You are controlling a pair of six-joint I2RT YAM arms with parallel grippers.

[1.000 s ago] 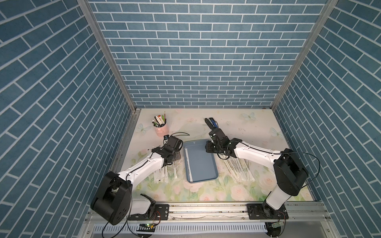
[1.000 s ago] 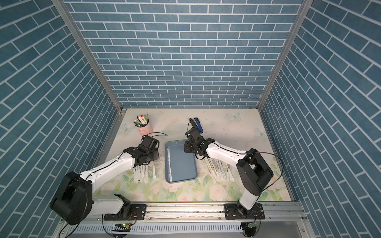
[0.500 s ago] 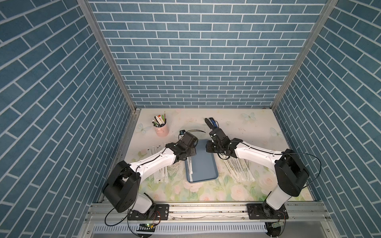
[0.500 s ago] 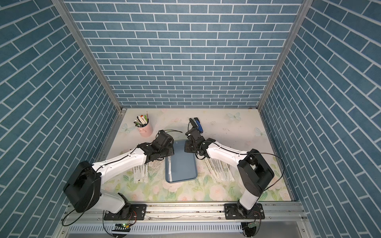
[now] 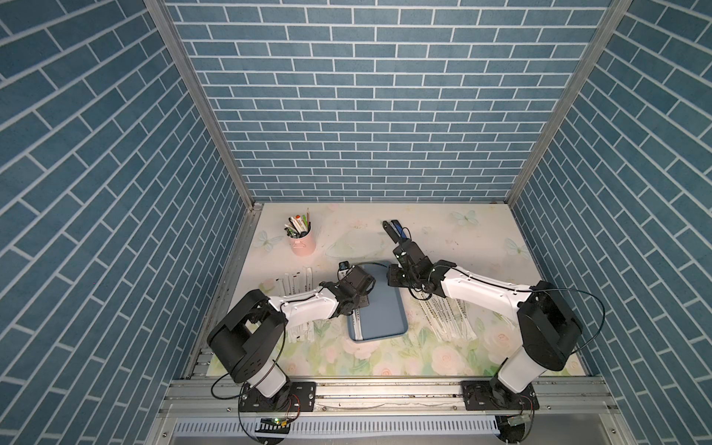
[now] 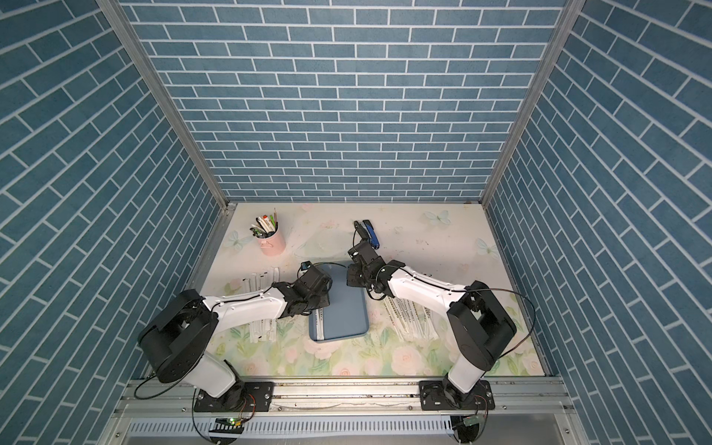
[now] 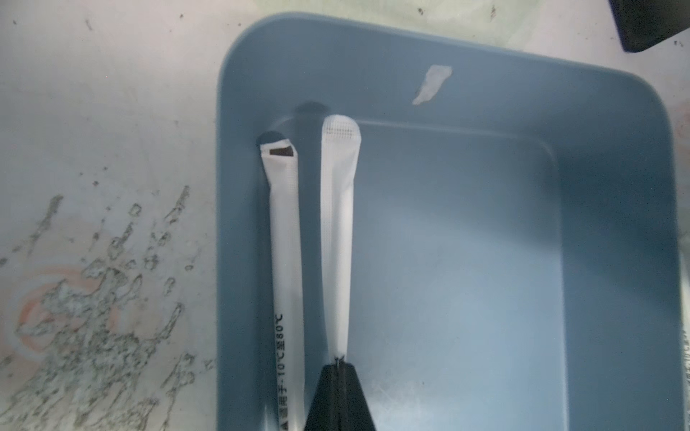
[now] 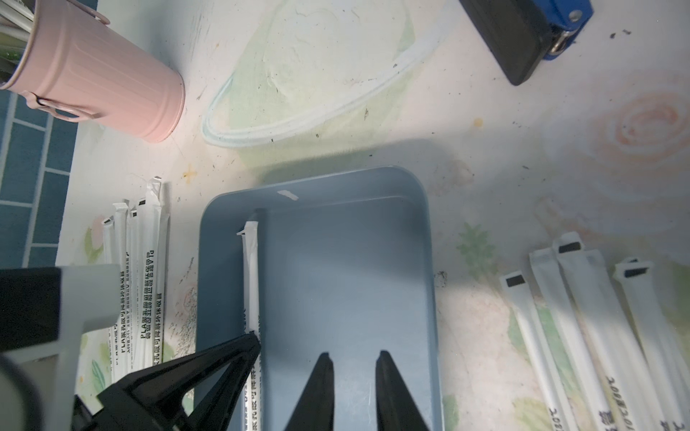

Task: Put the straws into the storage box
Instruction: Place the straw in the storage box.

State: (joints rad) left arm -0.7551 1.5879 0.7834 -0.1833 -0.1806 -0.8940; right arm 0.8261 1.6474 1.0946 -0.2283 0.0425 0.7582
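At the middle of the flowered mat [image 5: 385, 360] lies the blue-grey tray [image 5: 387, 312], its long sides running from 12 to 6 o'clock. Over the tray's 9 o'clock side, the left gripper [image 7: 339, 361] has its fingers pressed together on the held straw [image 7: 337, 231]. That straw juts out over the tray floor towards the 12 o'clock wall; whether its far end touches the floor I cannot tell. Just beside it, a second straw [image 7: 284, 242] lies flat inside the tray along the 9 o'clock wall, print upward. The right gripper [image 8: 353, 354] hovers over the tray's 12 o'clock end, fingers a little apart with nothing between them. More loose straws lie on the mat, a bunch [image 5: 296, 283] at 9 o'clock of the tray and a fan [image 5: 449, 321] at 3 o'clock. A pink cup [image 5: 303, 246] of pens stands at 10 o'clock, and a stapler [image 5: 396, 228] lies at 12 o'clock.
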